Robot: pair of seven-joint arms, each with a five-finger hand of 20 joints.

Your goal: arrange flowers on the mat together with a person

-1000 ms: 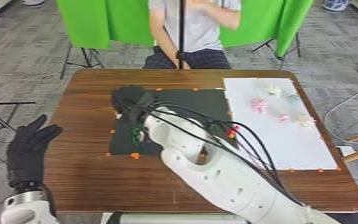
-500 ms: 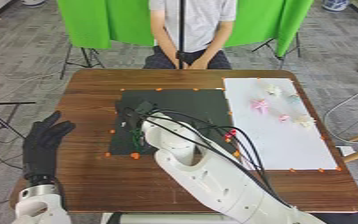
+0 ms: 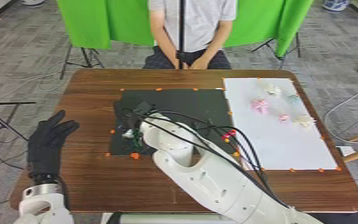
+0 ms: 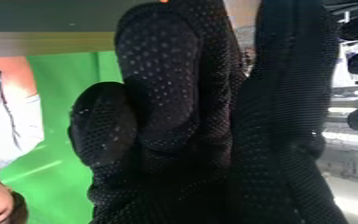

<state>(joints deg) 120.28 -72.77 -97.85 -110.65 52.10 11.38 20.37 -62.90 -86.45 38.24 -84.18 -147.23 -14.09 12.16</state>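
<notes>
One brown wooden table (image 3: 85, 175) is the biggest thing I've got, running right from the left hand (image 3: 45, 152) and under the right arm (image 3: 206, 182). Grey floor (image 3: 15, 60) all round it. Green cloth (image 3: 104, 25) hangs past the far edge, beyond the right hand (image 3: 129, 114); wrist cam gets it behind my fingers too.

White sheet (image 3: 302, 155) lies well to the right of the right hand. Black mat (image 3: 202, 97) is under and around that hand.

Head view gives me the layout; the right wrist view gives me glove detail. In the wrist view my right hand (image 4: 171, 100) has long straight fingers, close together, dotted grip on the fabric. Can't tell if anything sits between them. Left hand is relaxed, fingers straight, thumb apart, at the table's left edge; its fingertips also show past the right hand in the wrist view.

Flowers, right of the right hand, spread apart on the sheet: pink one (image 3: 261, 105), white one (image 3: 273, 90), cream one (image 3: 306, 121), pale bluish one (image 3: 294, 98), small pink one (image 3: 285, 118). Red piece (image 3: 230, 134) by the arm cables, nearer side. White-and-green bit (image 3: 129, 134) just on the near side of the right hand, over the mat; held or resting, can't tell. Smallest: orange markers (image 3: 135, 156) along the mat and sheet edges.
</notes>
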